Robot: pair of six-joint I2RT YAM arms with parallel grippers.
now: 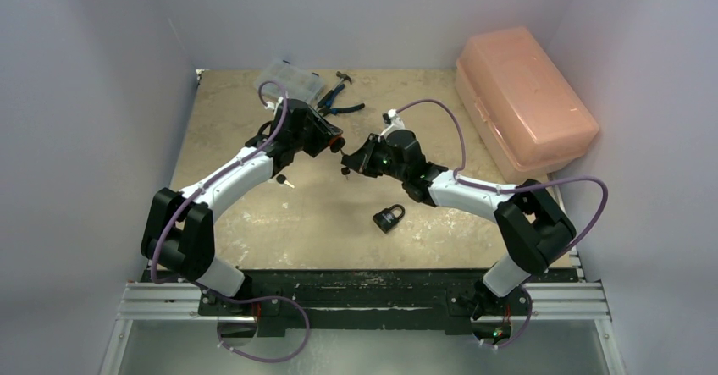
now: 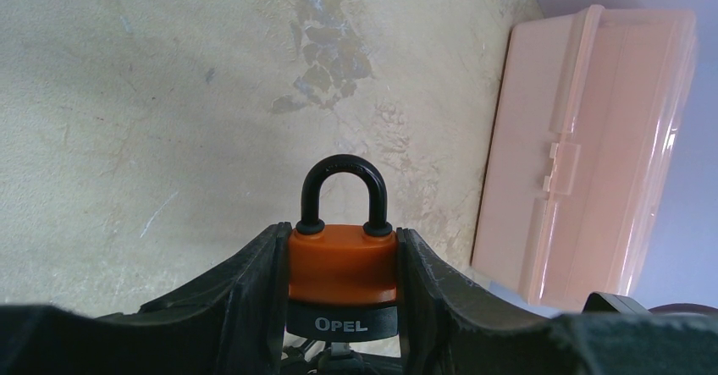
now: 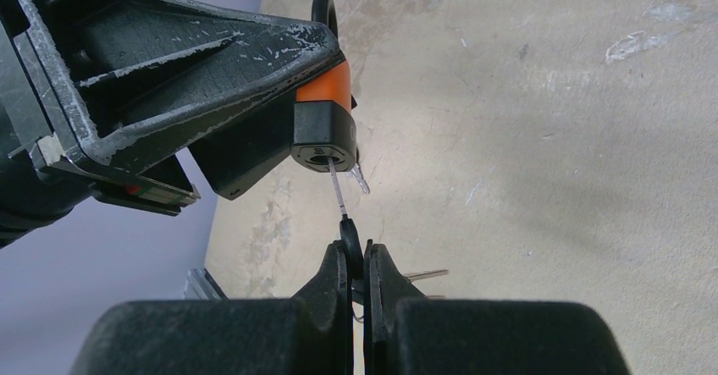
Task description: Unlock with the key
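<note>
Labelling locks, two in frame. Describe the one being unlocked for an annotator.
On the table, find the raised left gripper. The padlock clamped in it is the one: orange body, black shackle, unlike the dark padlock lying loose near the right arm.

Soft, even light; faint diffuse shadows on the bench (image 1: 322,231); wrist-view foregrounds at 6 o'clock look slightly blurred.

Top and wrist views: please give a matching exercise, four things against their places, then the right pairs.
1 orange padlock with black shackle
2 black-headed metal key at its keyhole
3 small black padlock
4 pink plastic box

A loose on the table
B in the left gripper
C at the table's far right
D pinched in the right gripper

Pairs: 1-B, 2-D, 3-A, 4-C
</note>
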